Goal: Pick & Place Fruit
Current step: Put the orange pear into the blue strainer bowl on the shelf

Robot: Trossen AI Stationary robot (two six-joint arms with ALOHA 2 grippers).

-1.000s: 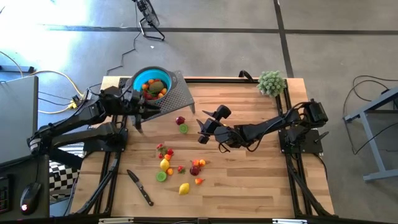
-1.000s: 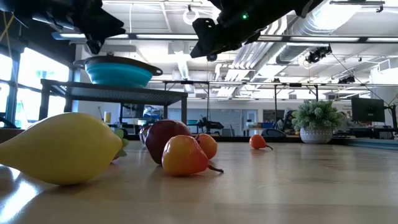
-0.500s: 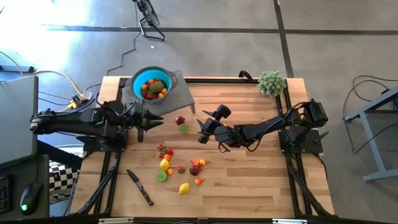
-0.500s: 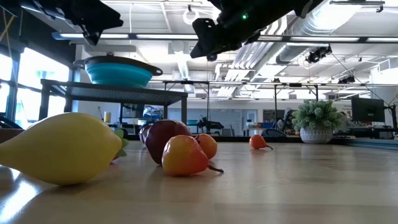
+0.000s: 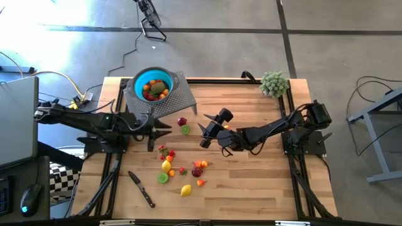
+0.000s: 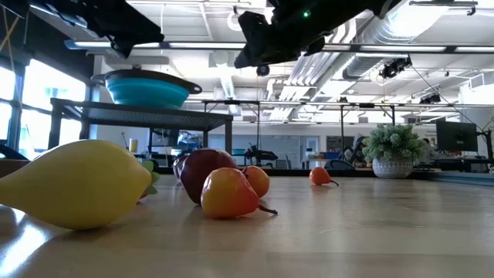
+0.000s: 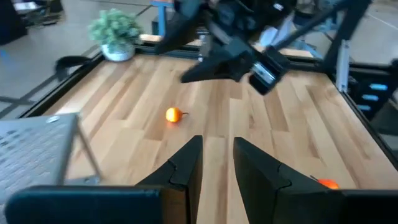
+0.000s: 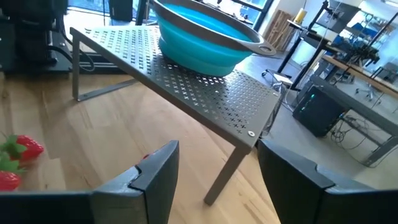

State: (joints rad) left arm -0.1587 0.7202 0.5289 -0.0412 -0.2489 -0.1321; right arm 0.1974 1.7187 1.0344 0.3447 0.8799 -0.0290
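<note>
High view: small red, orange, yellow and lime fruit (image 5: 181,168) scattered mid-table, more in the teal bowl (image 5: 139,81). Left gripper (image 5: 164,127), fingers narrowly parted, empty. Right wrist view: right gripper (image 8: 214,165) spread; strawberries (image 8: 13,158), probably.

A blue bowl (image 5: 152,83) sits on a gray rack with little holes (image 5: 171,98) at the upper left of the wooden worktop (image 5: 251,182). A fuzzy green plant ball (image 5: 274,83) stands at the upper right corner. A black-handled knife (image 5: 142,189) lies at the lower left.
</note>
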